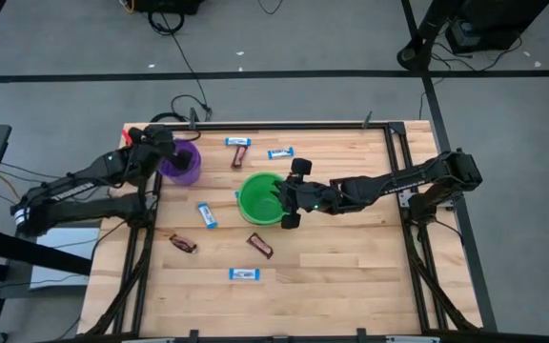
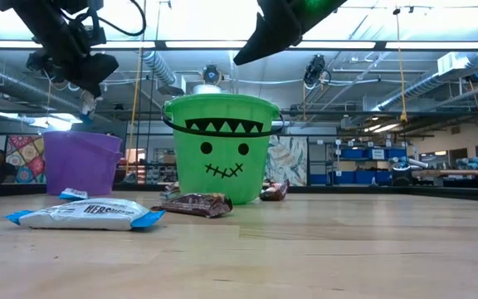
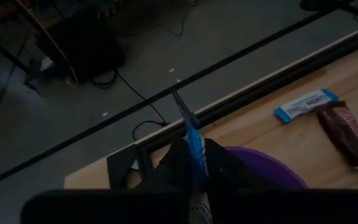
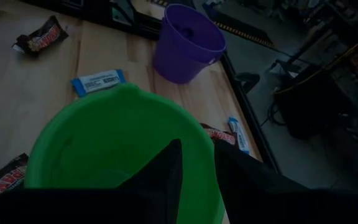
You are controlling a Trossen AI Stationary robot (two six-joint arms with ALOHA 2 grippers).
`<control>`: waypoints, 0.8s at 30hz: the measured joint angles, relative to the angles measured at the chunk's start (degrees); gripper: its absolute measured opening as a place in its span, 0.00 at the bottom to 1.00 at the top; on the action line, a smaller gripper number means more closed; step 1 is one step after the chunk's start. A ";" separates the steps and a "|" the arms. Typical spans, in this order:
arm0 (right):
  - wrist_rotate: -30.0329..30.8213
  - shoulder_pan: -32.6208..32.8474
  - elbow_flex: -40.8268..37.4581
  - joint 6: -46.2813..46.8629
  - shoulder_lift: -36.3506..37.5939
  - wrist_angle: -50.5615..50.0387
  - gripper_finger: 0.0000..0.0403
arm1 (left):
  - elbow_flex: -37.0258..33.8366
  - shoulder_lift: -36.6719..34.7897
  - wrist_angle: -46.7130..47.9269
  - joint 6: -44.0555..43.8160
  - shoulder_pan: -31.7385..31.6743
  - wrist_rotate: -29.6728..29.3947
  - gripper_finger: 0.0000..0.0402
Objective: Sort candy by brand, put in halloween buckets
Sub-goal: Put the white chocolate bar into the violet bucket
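My left gripper (image 3: 194, 168) is shut on a blue-and-white candy bar (image 3: 190, 134) and hangs over the far left rim of the purple bucket (image 1: 181, 164). In the low view the gripper (image 2: 85, 83) sits above that bucket (image 2: 81, 162). My right gripper (image 4: 197, 146) hovers open above the right rim of the green bucket (image 1: 258, 198), nothing between its fingers; the low view shows it (image 2: 239, 58) clear of the bucket (image 2: 222, 145). Both buckets stand upright on the table. Several blue and brown bars lie flat around them. My left gripper pinches the blue-and-white bar between its two fingers, near one end of the wrapper (image 3: 194, 158). The bar stands on edge and sticks out forward past the fingertips, its free end (image 3: 179, 99) clear of everything. It is lifted above the purple bucket (image 3: 266, 171).
Loose bars on the wood: blue ones (image 1: 238, 141), (image 1: 281, 152), (image 1: 207, 216), (image 1: 245, 274); brown ones (image 1: 240, 155), (image 1: 182, 244), (image 1: 260, 246). A black frame (image 1: 389, 162) borders the table's sides and far edge. The near half of the table holds few things.
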State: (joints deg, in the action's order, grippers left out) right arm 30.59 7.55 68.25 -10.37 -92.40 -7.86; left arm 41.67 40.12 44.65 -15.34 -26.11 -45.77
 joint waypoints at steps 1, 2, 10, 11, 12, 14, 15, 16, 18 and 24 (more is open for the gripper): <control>0.00 0.00 0.00 0.08 0.00 0.02 0.26 | 0.00 -0.01 -0.19 0.04 -0.16 -0.03 0.09; 0.00 0.00 0.00 0.08 0.00 0.02 0.26 | 0.00 -0.01 -0.18 0.04 -0.30 -0.03 0.10; 0.00 0.00 0.00 -0.03 0.00 0.02 0.26 | 0.00 -0.01 -0.22 0.38 -0.53 -0.11 0.27; 0.00 0.00 0.00 -0.03 0.00 0.02 0.26 | 0.00 -0.01 -0.25 0.42 -0.53 -0.16 0.30; 0.00 0.00 0.00 -0.03 0.00 0.02 0.26 | 0.00 -0.01 -0.30 0.82 -0.55 -0.20 0.32; 0.00 -0.02 0.00 -0.03 0.00 0.02 0.26 | 0.00 -0.01 -0.84 1.84 -0.53 0.21 0.37; 0.00 0.00 0.00 -0.03 0.00 0.02 0.26 | 0.00 -0.01 -1.15 2.53 -0.53 0.73 0.39; 0.00 0.00 0.00 0.02 0.00 0.02 0.26 | 0.00 -0.01 -1.56 3.21 -0.53 2.01 0.40; 0.00 -0.01 0.00 0.06 0.00 0.02 0.26 | 0.00 -0.01 -3.02 4.69 -0.52 7.08 0.41; 0.01 -0.11 0.00 -0.12 0.00 0.08 0.26 | 0.00 0.71 -21.24 9.44 0.15 26.79 0.41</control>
State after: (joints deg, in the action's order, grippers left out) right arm 30.60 7.45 68.25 -10.48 -92.40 -7.78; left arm 41.67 40.84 23.42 -5.90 -25.96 -18.98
